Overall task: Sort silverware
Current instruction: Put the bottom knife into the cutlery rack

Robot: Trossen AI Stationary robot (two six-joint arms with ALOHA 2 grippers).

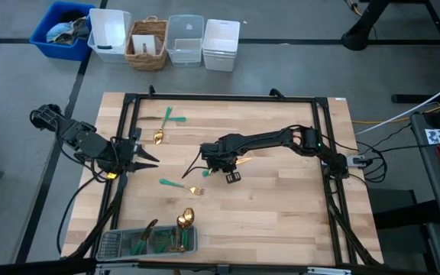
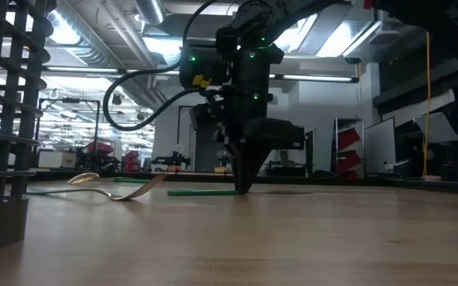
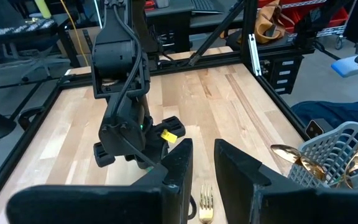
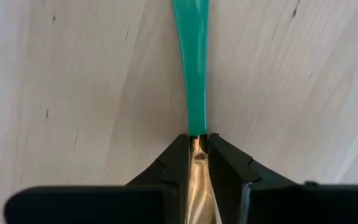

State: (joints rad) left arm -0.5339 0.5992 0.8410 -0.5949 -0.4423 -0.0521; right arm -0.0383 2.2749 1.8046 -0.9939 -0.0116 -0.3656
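Note:
My right gripper (image 4: 197, 152) stands over the table's middle, pointing down, shut on a teal-handled piece of silverware (image 4: 190, 68). Its handle (image 2: 201, 191) runs toward the table's left. My left gripper (image 1: 145, 156) hovers open at the table's left side with nothing between its fingers. Loose on the wood lie a fork (image 1: 183, 186), another slim piece (image 1: 170, 118) and a spoon (image 1: 159, 137). The grey mesh tray (image 1: 113, 244) at the near edge holds several more pieces. My right gripper pinches the piece at its neck (image 4: 197, 142), where the gold part meets the teal handle, between its two fingers. The fingers come from above, pointing down, and lie across the piece. The handle lies level along the table top.
A black frame (image 1: 128, 130) runs round the table's edges. Beyond the far edge stand a blue bin (image 1: 61, 30), white bins (image 1: 220, 44) and a wicker basket (image 1: 148, 44). Bare wood lies on the table's right half.

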